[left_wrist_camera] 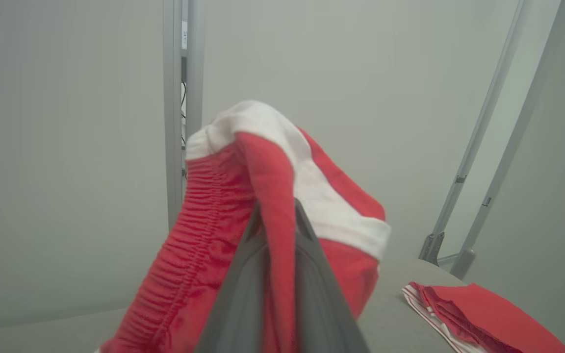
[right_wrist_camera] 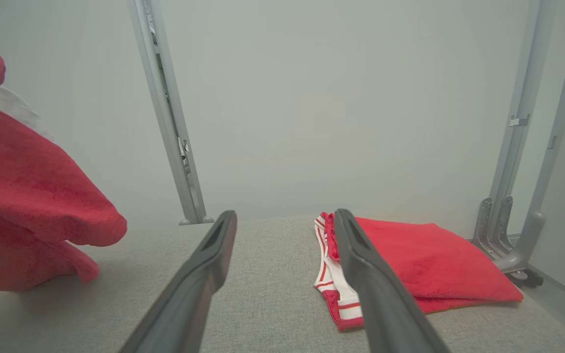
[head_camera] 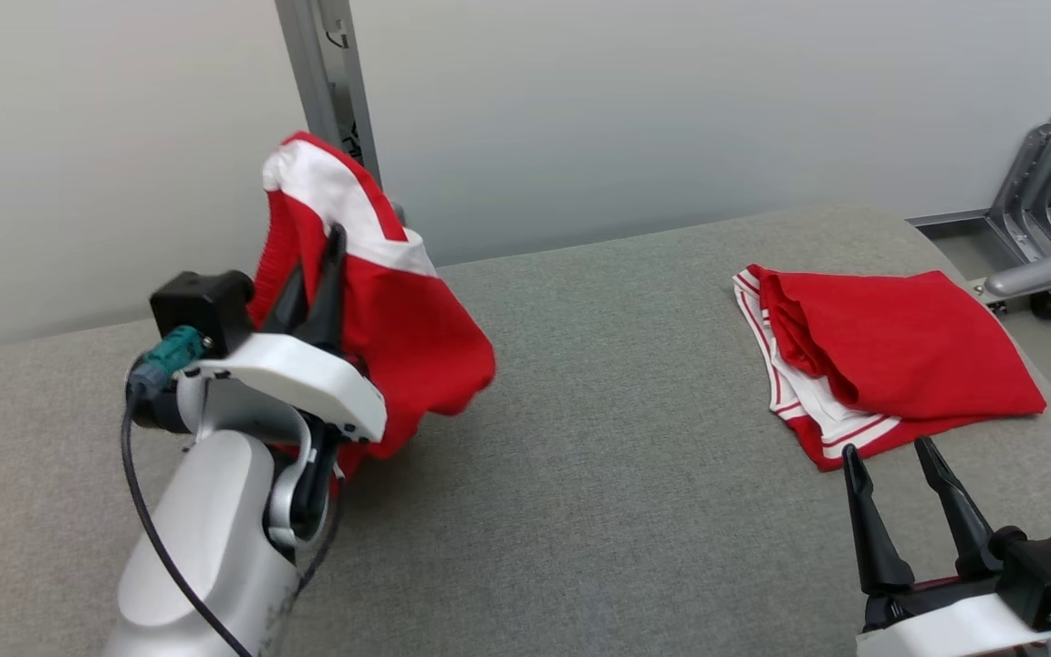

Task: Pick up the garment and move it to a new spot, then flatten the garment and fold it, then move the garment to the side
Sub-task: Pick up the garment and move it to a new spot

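A red garment (head_camera: pixel 379 310) with a white band and a gathered waistband hangs lifted above the left side of the grey padded table (head_camera: pixel 617 456). My left gripper (head_camera: pixel 320 255) is shut on a fold of it, and the cloth hangs beyond the fingers. In the left wrist view the garment (left_wrist_camera: pixel 282 196) is pinched between the two dark fingers (left_wrist_camera: pixel 236 304). The right wrist view shows the garment (right_wrist_camera: pixel 22 196) hanging at the far left. My right gripper (head_camera: pixel 890 461) stands open and empty at the lower right, just in front of a folded red piece.
A folded red garment with white striped trim (head_camera: pixel 890 351) lies flat on the table's right side, also seen as a folded piece (right_wrist_camera: pixel 410 260) behind my right fingers. A metal post (head_camera: pixel 329 82) rises behind the table, and a wheeled frame base (head_camera: pixel 1045 265) stands off the right edge.
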`<state>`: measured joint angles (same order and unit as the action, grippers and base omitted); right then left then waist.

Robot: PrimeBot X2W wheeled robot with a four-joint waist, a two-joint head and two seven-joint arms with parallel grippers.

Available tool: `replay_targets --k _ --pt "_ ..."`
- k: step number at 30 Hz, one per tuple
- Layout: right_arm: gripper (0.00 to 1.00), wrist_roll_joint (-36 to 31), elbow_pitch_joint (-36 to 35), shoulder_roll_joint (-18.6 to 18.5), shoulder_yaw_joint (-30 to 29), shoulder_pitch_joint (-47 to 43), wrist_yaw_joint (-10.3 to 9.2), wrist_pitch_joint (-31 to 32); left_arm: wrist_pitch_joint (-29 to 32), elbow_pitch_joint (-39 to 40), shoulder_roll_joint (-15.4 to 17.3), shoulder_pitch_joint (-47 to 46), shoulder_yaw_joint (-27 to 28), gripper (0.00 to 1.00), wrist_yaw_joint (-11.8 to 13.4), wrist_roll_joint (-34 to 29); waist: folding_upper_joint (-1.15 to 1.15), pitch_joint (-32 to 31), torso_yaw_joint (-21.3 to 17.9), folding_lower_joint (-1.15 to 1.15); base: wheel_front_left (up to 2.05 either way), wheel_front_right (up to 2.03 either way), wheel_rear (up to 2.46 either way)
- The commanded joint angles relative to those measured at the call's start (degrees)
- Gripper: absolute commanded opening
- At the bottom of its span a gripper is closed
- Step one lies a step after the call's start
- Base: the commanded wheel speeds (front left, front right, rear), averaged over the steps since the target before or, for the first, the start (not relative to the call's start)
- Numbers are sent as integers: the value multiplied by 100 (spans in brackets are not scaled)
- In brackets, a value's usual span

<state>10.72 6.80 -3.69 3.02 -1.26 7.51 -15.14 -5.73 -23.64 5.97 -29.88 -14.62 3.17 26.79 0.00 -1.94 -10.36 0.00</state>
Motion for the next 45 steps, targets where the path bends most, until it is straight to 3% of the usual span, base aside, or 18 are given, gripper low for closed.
replay_targets --k 1,9,22,23,24,25,26,35,45 --pt "100 -1 -41 -40 -12 -45 -4 -3 98 169 -27 272 -119 0 76 -21 0 -9 -178 0 0 0 0" --pt "100 -14 -226 -32 63 11 -3 -3 155 17 -197 845 -434 0 18 230 0 244 -313 0 0 0 0" --pt "100 -94 -265 -92 262 280 -4 -3 -240 -1415 -290 682 -1181 0 -52 446 0 863 -337 0 0 0 0" --pt "100 -97 -253 -93 270 283 -4 -3 -235 -1462 -291 679 -1254 10 -65 523 0 864 -331 0 0 0 0" --pt "100 -101 -238 -98 278 283 -4 -3 -225 -1501 -293 685 -1333 38 -80 599 0 858 -324 0 0 0 0" --pt "100 -104 -218 -105 289 278 -4 -3 -242 -1524 -294 687 -1410 87 -74 675 0 841 -313 0 0 0 0" --pt "100 -108 -202 -111 299 273 -4 -3 -243 -1546 -292 700 -1488 100 -64 758 0 821 -302 0 0 0 0" --pt "100 -48 -56 -143 442 139 -3 -3 -635 -1360 -293 843 -1897 100 164 1186 0 365 -66 0 0 0 0" --pt "100 96 88 -110 477 33 -4 -3 -918 -411 -3 1179 -1564 100 566 925 0 -8 607 0 0 0 0"
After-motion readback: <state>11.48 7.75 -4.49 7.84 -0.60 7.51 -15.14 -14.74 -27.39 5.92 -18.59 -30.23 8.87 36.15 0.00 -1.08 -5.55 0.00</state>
